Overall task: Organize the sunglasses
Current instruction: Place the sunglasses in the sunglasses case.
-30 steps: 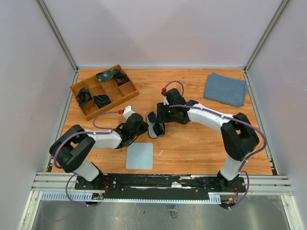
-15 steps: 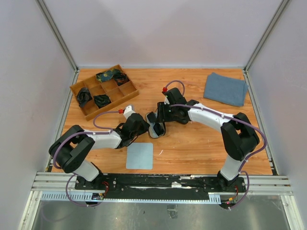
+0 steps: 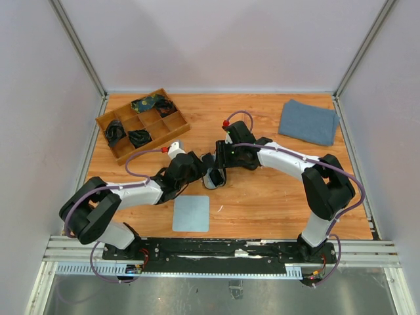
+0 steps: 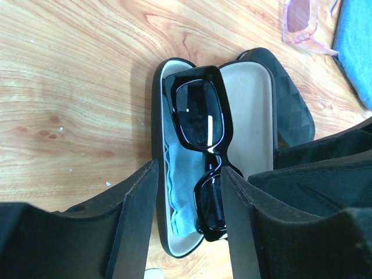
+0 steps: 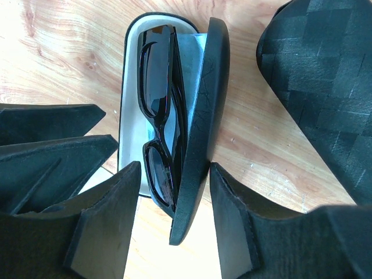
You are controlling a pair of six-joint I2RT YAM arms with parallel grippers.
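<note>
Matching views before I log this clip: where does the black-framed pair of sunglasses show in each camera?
Top external: the black sunglasses sit mid-table, a small dark shape that is hard to make out.
Left wrist: black sunglasses at centre frame, lying in the open black case.
Right wrist: black sunglasses at upper centre, seen edge-on.
Shared landmark: the open black case holding them.
</note>
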